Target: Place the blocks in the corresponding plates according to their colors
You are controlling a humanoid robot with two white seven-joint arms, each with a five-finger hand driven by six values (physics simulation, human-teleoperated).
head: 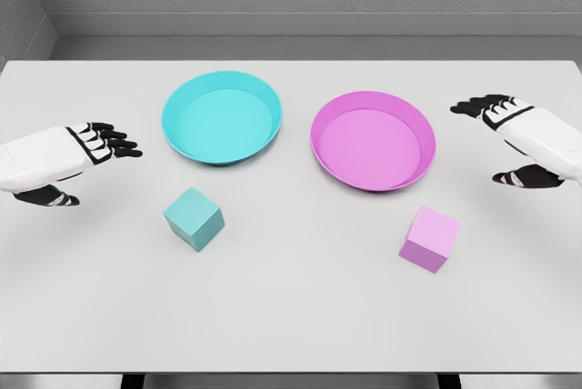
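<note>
Teal block point(194, 218): lies on the white bench point(291, 316), just in front of the teal plate point(222, 117) and apart from it; not yet placed.
Pink block point(429, 238): lies on the bench, just in front of the pink plate point(374, 140), toward its right side; not yet placed.
Plates: side by side toward the back of the bench, teal to the left, pink to the right, rims close but not touching; both hold nothing.
Left robot hand point(86, 157): hovers at the left edge of the bench, fingers spread and relaxed, thumb below, holding nothing; well apart from the teal block.
Right robot hand point(514, 139): hovers at the right edge, fingers loosely extended, holding nothing; above and to the right of the pink block.
Progress: by my reading, nothing done yet; both grasps are ahead.
Risk, grasp: each block sits turned at an angle to the bench edge, so fingers closing on corners rather than flat faces could twist or squirt it away.
Risk, approach: a low sideways reach could shove a block against a plate rim or push the plate itself.
Risk, release: letting go over the raised rim could leave the block perched or tumbling out.
Risk, mix-up: small, since each block lies nearest its own colour.
</note>
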